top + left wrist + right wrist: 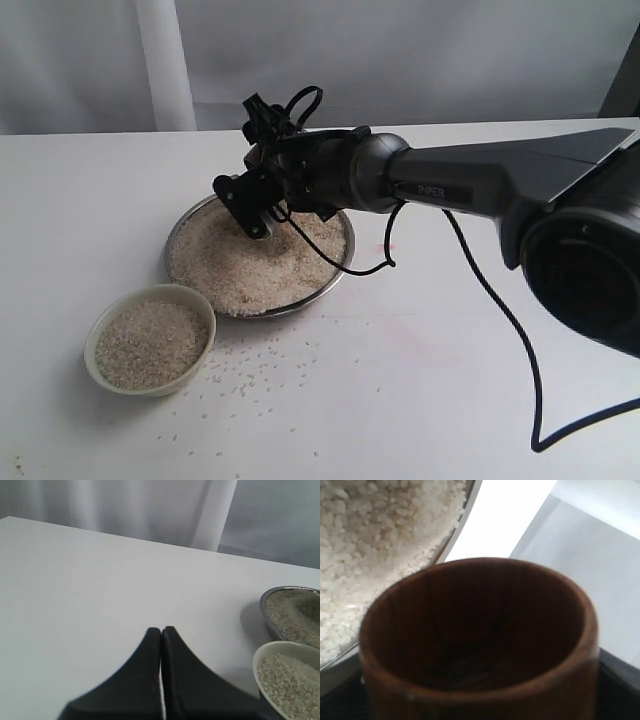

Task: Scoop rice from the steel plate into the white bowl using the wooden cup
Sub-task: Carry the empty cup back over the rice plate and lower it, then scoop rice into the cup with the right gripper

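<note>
While right jaws grip wooden cup (480,645) over steel plate (322,290), left jaws clenched.

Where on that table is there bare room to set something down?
Bare table left of the steel plate, behind the white bowl, and the strip behind the plate. Crowded: loose rice before both dishes, arm over the right.

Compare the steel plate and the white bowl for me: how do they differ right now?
The steel plate is shiny silver metal, while the white bowl is matte cream ceramic. The steel plate is wide and shallow with a low rim; the white bowl is clearly smaller across, with taller sloping walls. Both are round, sit on the same table, and hold rice.
</note>
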